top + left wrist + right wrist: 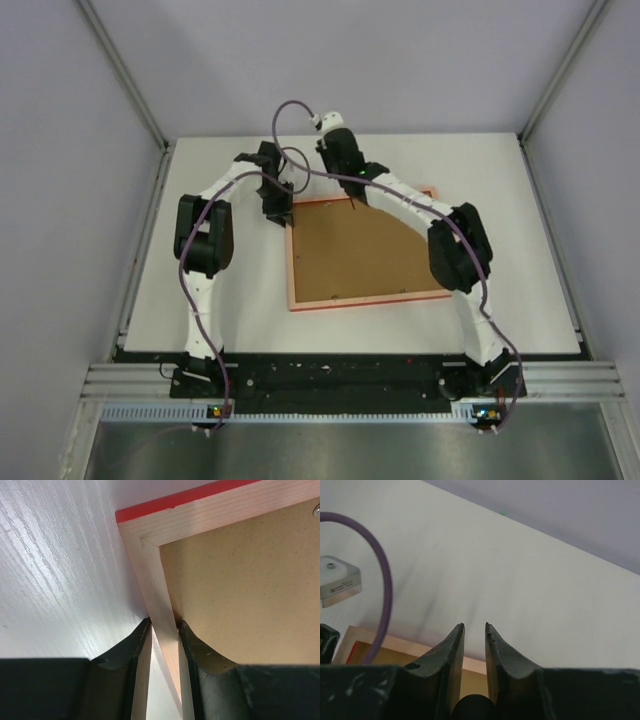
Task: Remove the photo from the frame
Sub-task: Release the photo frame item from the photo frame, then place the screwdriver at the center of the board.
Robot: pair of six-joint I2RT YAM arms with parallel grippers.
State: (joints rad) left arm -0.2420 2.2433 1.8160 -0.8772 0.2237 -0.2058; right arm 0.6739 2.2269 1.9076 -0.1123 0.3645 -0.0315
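Observation:
The frame [365, 298] lies face down on the white table, its pale pinkish rim up and its red side edge showing in the left wrist view [170, 500]. The brown backing board [350, 250] fills it. The photo is hidden under the board. My left gripper [278, 215] is shut on the frame's left rim [150, 575] near the far-left corner, one finger outside and one on the board side [165, 622]. My right gripper [352, 200] hovers over the frame's far edge [410, 645], its jaws a narrow gap apart and holding a thin dark stick.
The white table [220, 290] has grey walls on three sides. A small metal tab [317, 510] sits on the backing board [240, 590]. The left arm's purple cable [385, 595] and wrist camera [337, 580] hang close to the left of my right gripper.

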